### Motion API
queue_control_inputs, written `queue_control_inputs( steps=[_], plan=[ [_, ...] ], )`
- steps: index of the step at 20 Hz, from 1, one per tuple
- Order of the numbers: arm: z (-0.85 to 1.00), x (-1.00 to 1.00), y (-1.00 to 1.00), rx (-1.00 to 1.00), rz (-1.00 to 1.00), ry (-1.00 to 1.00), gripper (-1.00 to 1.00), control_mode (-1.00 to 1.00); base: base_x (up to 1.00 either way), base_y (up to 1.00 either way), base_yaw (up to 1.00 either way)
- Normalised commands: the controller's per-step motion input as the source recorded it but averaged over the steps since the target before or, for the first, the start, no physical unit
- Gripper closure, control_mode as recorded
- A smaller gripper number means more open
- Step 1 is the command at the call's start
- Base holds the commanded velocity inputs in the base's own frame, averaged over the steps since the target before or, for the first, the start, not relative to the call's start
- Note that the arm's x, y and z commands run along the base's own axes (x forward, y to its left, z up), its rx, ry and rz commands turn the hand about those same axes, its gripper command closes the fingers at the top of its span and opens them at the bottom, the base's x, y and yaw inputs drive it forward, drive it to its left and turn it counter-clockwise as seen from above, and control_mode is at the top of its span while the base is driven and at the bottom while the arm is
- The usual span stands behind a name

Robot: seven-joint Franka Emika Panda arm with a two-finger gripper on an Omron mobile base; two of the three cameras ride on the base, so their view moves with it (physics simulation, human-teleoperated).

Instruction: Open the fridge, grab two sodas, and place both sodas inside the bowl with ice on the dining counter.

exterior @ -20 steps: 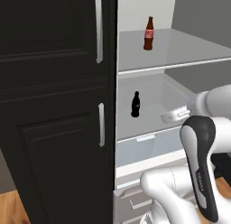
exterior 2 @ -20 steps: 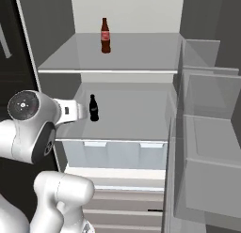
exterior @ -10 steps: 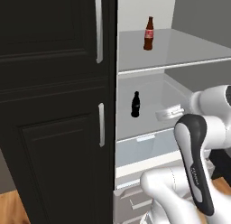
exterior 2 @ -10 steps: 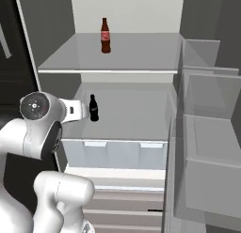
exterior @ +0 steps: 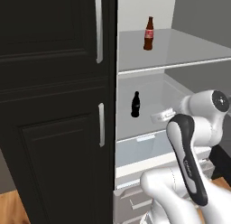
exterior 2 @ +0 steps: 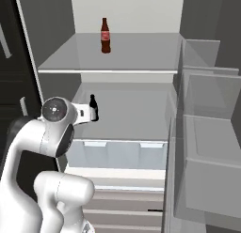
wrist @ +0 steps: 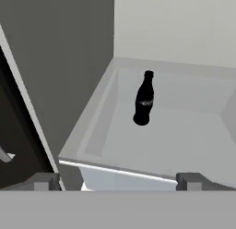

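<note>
The fridge [exterior: 180, 51] stands open, its pale shelves [exterior 2: 117, 58] showing. A brown cola soda [exterior: 148, 33] with a red label stands upright on the upper shelf [exterior 2: 105, 35]. The dark soda [exterior: 135, 104] stands upright on the shelf below [wrist: 144, 105]. My gripper [wrist: 119, 182] is open and empty, level with that lower shelf and just outside its front edge, pointing at the dark soda [exterior 2: 93, 104] a short way ahead. From the left base the hand [exterior: 162, 115] sits right of that bottle. The bowl and dining counter are out of view.
Black panelled cabinets [exterior: 54, 105] with short silver handles [exterior: 101, 123] stand directly left of the fridge opening. The open fridge door with its clear bins [exterior 2: 207, 133] stands on the right. Pale drawers [exterior 2: 117, 154] lie under the lower shelf.
The arm's elbow has swung closer to the fridge opening and the hand has edged toward the dark soda. The jaws stayed open, and both bottles stand where they were.
</note>
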Motion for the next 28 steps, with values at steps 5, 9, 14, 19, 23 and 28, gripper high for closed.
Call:
queue_control_inputs(
  steps=[5,9,14,19,23,28],
  plan=[
    [-0.27,0.08,-0.01,0.0,0.02,-0.02,-1.0,-1.0,0.0,0.0,0.0],
    [-0.11,0.01,-0.01,0.0,0.01,0.0,-1.0,-1.0,0.0,0.0,0.0],
    [-0.04,0.1,0.0,0.0,0.0,0.01,-1.0,-1.0,0.0,0.0,0.0],
    [-0.03,0.24,0.0,0.0,0.0,0.02,-1.0,-1.0,0.0,0.0,0.0],
    [-0.07,0.31,0.0,0.01,0.0,0.0,-1.0,-1.0,0.0,0.0,0.0],
    [-0.07,0.39,0.0,0.02,0.0,0.0,-1.0,-1.0,0.0,0.0,0.0]
  ],
)
